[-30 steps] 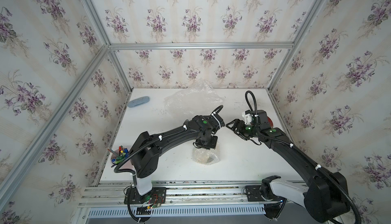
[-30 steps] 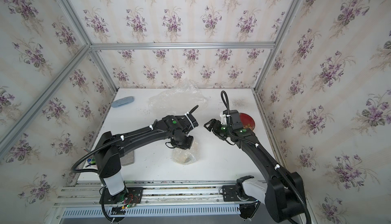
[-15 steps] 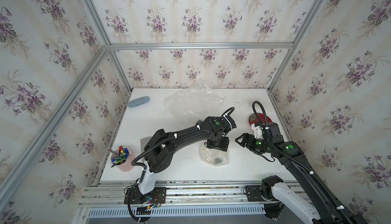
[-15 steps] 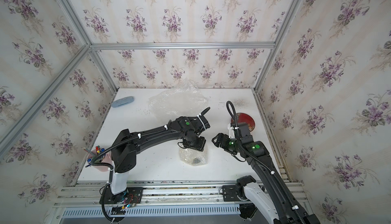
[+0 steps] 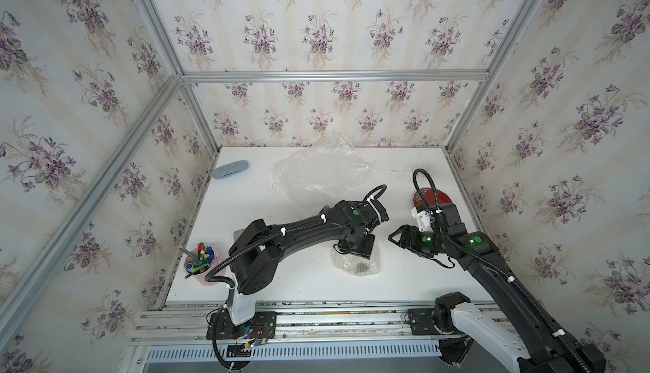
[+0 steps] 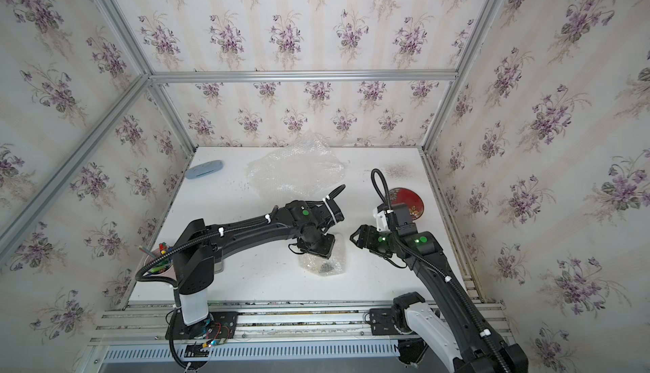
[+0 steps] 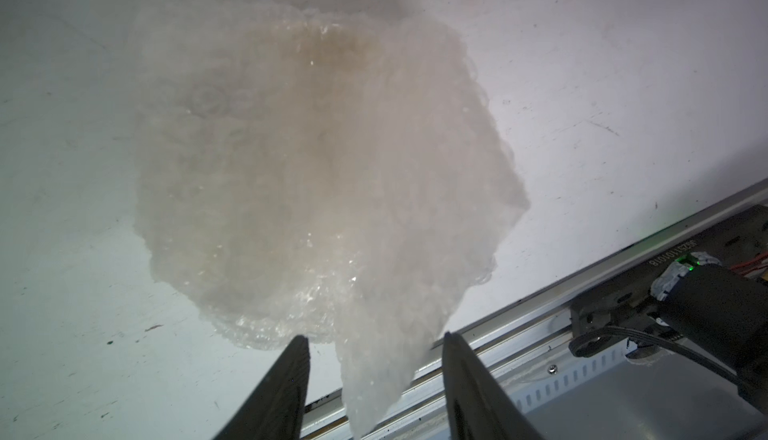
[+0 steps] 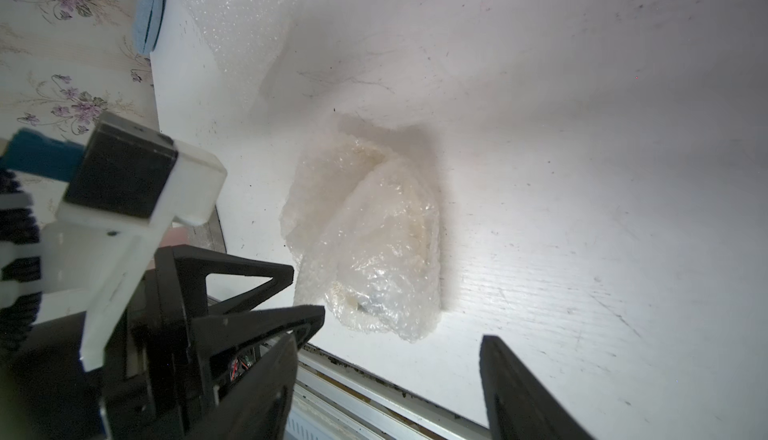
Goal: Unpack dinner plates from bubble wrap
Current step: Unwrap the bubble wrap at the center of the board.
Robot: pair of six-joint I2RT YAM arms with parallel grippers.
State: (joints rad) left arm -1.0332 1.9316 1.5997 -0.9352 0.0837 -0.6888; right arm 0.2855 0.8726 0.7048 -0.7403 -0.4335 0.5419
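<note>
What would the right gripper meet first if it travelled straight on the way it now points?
Most likely the bubble-wrapped bundle: in the right wrist view it lies ahead between the open fingers of the right gripper. The left gripper, just beside that line, might be touched first; depth is unclear.

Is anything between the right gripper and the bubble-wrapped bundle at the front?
Nothing visible does: only bare table separates the open right gripper from the bubble-wrapped bundle. The left gripper hangs above the bundle, a wrap flap between its spread fingers.
</note>
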